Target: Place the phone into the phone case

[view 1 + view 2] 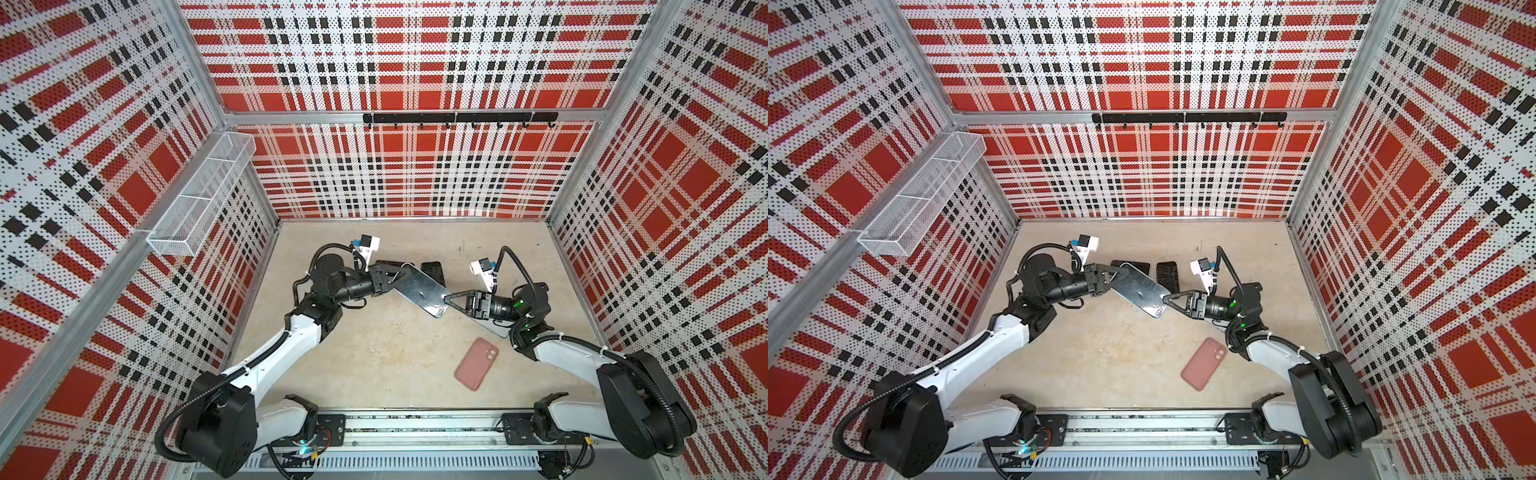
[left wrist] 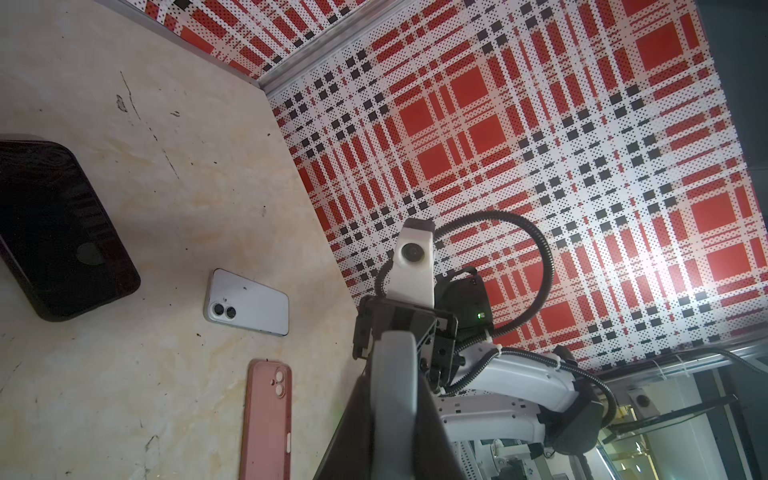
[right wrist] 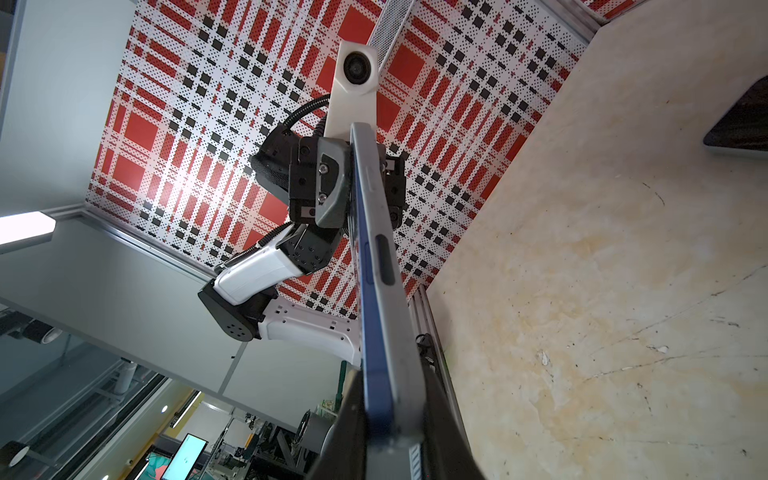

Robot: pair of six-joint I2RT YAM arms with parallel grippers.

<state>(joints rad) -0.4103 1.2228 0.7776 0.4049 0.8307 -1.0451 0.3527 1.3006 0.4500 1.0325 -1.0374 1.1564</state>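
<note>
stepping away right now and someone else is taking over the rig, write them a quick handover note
The left gripper has its fingers shut on one end of the phone.
The right gripper is shut on the other end, and the phone hangs between them above the table.
The pink case lies open side up near the right arm, apart from the phone. The dark cases lie at the back, and a white phone lies flat on the table.
Done: phone lifted.
Left: bring it to a case and press it in.

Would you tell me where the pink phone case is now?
In both top views the pink phone case lies on the table, right of centre, nearer the arms' bases than the raised phone.
</note>
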